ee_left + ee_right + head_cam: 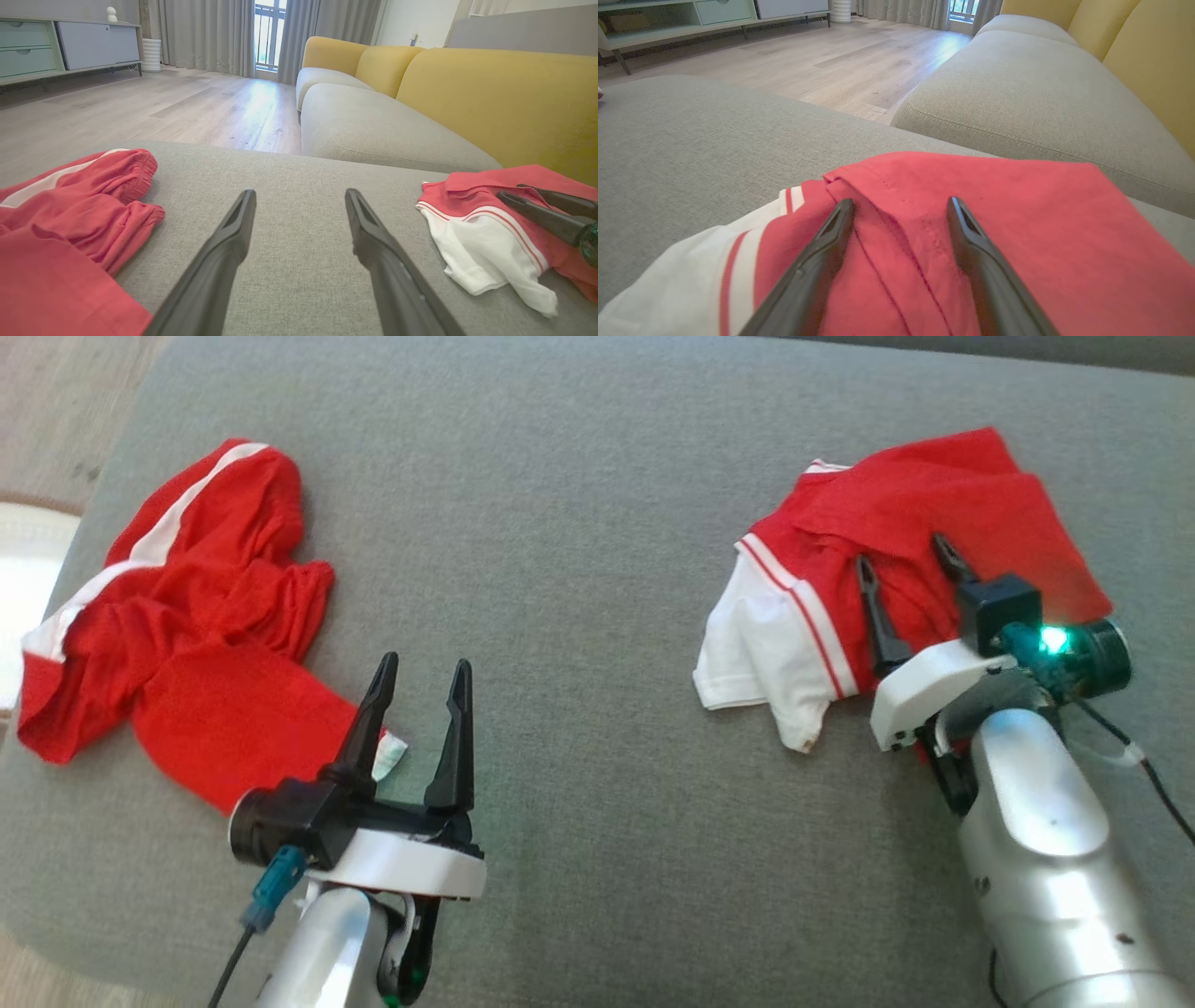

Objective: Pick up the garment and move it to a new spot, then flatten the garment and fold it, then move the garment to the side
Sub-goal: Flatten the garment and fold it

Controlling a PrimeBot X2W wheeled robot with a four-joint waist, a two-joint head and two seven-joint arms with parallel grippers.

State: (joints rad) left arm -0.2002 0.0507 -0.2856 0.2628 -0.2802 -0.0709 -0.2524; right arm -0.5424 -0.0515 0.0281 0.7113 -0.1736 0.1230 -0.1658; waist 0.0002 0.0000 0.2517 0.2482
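The right claw [901, 551] hung spread, low over the crumpled red-and-white shirt [943, 490] at the right of the grey cushion [579, 569]. Best to sink onto a thick fold and pinch every layer. The left claw [425, 663], also spread, sat beside the red shorts [205, 597]. Two garments, two claws.

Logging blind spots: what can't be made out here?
Head view: near-right part of the shirt, behind the right pincer.
Head view: near corner of the shorts, behind the left pincer.
Left wrist view: shorts cut off at left and bottom edges.
Right wrist view: whether fingertips touch the shirt.
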